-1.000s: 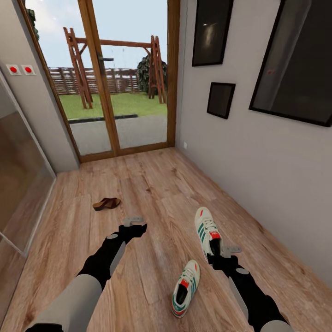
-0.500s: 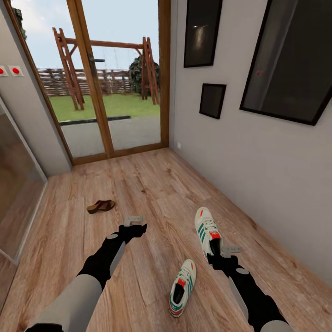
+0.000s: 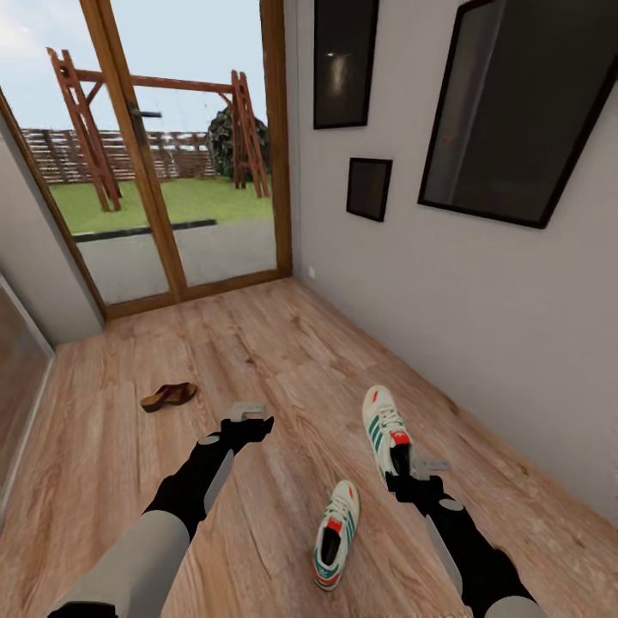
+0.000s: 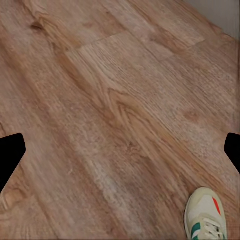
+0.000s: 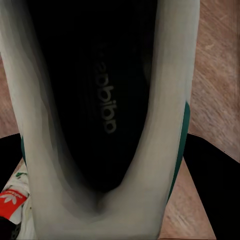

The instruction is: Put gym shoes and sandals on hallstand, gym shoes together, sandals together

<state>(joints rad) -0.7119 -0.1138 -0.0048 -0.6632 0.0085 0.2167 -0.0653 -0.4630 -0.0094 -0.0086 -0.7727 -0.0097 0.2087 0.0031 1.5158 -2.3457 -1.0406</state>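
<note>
right claw (image 3: 410,471) clamping gym shoe (image 3: 385,429) (heel end)

Wood-plank floor (image 3: 283,360): sneaker (image 3: 336,534), brown sandal (image 3: 168,396).

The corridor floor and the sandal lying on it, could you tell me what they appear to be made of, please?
The corridor floor looks like matte wood plank, or a laminate imitating it: grain, knots and board seams show. The sandal looks like brown leather with a tan insole, though it is too small to be sure.
</note>
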